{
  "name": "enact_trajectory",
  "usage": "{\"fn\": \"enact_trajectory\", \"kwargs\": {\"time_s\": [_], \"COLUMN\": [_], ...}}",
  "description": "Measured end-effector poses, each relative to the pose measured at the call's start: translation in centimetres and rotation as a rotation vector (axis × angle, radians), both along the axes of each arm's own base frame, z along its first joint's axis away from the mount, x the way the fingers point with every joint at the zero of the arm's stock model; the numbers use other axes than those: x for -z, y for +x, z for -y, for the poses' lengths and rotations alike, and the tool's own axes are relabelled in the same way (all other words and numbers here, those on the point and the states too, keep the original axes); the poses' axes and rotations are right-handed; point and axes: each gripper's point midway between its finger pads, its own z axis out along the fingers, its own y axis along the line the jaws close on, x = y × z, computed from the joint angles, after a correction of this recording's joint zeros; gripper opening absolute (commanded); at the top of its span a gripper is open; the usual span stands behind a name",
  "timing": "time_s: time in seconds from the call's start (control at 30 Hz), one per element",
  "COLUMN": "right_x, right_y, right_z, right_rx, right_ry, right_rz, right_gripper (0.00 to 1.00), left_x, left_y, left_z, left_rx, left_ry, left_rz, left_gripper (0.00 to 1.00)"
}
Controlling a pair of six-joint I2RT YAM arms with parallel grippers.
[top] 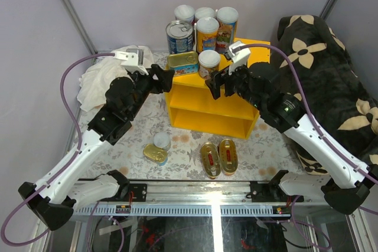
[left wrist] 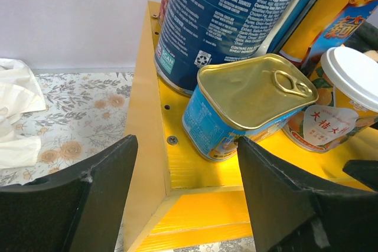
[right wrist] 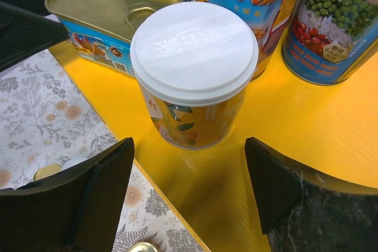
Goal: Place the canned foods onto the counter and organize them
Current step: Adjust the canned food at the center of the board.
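The yellow counter (top: 204, 101) carries a blue-labelled steel can (top: 180, 36), several tall white-lidded cans (top: 207, 32), a rectangular gold-topped tin (top: 183, 62) and a short white-lidded can (top: 209, 63). My left gripper (top: 167, 78) is open at the counter's left front corner. In the left wrist view the left gripper (left wrist: 183, 187) has the rectangular tin (left wrist: 248, 104) just beyond it, by the right finger's tip. My right gripper (right wrist: 189, 187) is open, and the short can (right wrist: 195, 69) stands free just ahead of its fingertips. Two oval gold tins (top: 218, 157) and two small tins (top: 158, 149) lie on the floral floor.
A crumpled white cloth (top: 103, 81) lies at the back left behind the left arm. A dark flower-patterned bundle (top: 331, 69) fills the right side. The arms' mounting rail (top: 201, 196) runs along the near edge.
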Motion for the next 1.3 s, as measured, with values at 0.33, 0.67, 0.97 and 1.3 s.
{"fn": "enact_trajectory", "kwargs": {"time_s": [0.33,0.67,0.97,1.3], "right_x": [-0.8,-0.5,-0.7,1.0], "right_y": [-0.8,-0.5,-3.1,-9.8], "right_z": [-1.1,-1.9,-2.0,-3.8], "right_rx": [-0.074,-0.101,-0.201,-0.546], "right_ry": [0.035,0.037,0.06,0.108], "right_rz": [0.017,0.01,0.006,-0.006], "right_gripper": [0.68,0.66,0.79,0.99], "left_x": [0.2,1.0,0.3,0.7], "left_y": [0.3,0.7,-0.4,-3.3], "left_z": [-1.0,-1.2,-3.3,-9.3], "left_rx": [-0.056,-0.082,-0.141,-0.269], "left_ry": [0.013,0.031,0.034,0.038], "left_rz": [-0.018,-0.04,-0.035,-0.028], "left_gripper": [0.68,0.68,0.71,0.84]}}
